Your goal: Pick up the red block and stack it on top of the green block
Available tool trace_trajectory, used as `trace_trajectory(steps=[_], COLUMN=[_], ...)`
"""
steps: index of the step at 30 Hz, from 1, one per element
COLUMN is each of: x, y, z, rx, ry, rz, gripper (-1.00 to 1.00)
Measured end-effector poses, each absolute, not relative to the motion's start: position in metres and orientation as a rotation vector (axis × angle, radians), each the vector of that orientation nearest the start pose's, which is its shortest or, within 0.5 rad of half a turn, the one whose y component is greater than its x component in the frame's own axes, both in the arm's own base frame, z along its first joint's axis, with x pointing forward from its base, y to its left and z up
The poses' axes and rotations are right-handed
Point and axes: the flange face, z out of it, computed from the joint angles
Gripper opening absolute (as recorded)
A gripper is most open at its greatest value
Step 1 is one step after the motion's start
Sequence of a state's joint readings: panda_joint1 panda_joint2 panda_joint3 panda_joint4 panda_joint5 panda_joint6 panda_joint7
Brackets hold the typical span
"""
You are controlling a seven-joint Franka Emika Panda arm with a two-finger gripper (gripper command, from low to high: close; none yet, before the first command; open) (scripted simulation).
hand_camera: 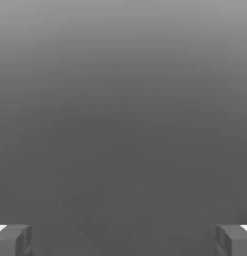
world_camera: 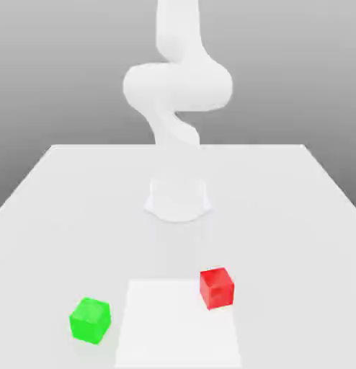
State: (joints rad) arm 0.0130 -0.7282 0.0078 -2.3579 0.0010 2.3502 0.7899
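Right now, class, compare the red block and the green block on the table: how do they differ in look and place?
The red block is red; the green block is green. The red block sits toward the exterior view's right, the green block toward its left. The green block lies nearer the camera, the red block farther back. The red block touches the pale square patch; the green block sits just off it. Both are cubes of similar size, resting free.

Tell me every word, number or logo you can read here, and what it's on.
None. The red block, green block, table and arm are all plain, with no writing, labels or marks.
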Motion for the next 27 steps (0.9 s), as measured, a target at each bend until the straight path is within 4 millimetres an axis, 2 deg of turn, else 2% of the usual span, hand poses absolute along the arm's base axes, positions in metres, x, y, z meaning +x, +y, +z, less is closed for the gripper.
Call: trace_trajectory(steps=[4,6,9,13,15,17,19,24,25,27], x=[0.415,0.425,0.429,0.413,0.394,0.367,0.357,0.353,0.352,0.352], y=[0.026,0.035,0.047,0.061,0.067,0.071,0.072,0.073,0.073,0.073], z=[0.562,0.512,0.437,0.336,0.285,0.234,0.205,0.156,0.148,0.148], rx=[-2.646,-2.708,-2.797,-2.91,-2.965,-3.018,-3.037,-3.043,-3.043,-3.043], ry=[0.984,0.965,0.931,0.875,0.841,0.801,0.786,0.779,0.778,0.778], rz=[-0.762,-0.671,-0.528,-0.319,-0.2,-0.069,-0.017,0.0,0.0,0.0], gripper=[0.0,0.0,0.0,0.0,0.0,0.0,0.0,0.0,-1.0,-1.0])
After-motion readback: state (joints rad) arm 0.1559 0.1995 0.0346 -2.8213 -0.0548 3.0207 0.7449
